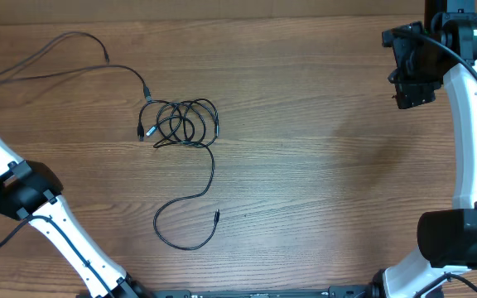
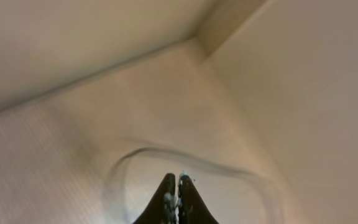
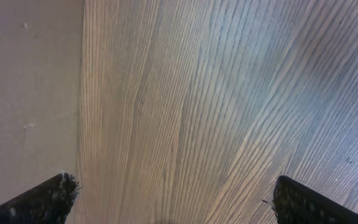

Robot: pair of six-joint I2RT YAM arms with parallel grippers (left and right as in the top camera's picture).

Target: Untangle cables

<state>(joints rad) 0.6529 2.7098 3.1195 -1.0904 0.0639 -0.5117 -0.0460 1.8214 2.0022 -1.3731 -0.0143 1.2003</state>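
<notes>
The cables lie on the wooden table (image 1: 321,165) in the overhead view. A small tangled coil (image 1: 180,122) sits left of centre. One strand (image 1: 81,34) runs from it toward the far left corner, and another (image 1: 212,174) trails toward the front and curls round to a plug end (image 1: 216,217). My left gripper (image 2: 177,179) is shut with nothing between its fingers; its wrist view is blurred and shows a dark cable curving over the table. My right gripper (image 3: 174,186) stands open above bare wood at the far right (image 1: 410,98), well away from the coil.
The left arm (image 1: 19,192) reaches in from the front left edge, its gripper beyond the overhead frame. The right arm's white links (image 1: 470,141) run along the right edge. The left wrist view looks at pale walls meeting in a corner (image 2: 197,37).
</notes>
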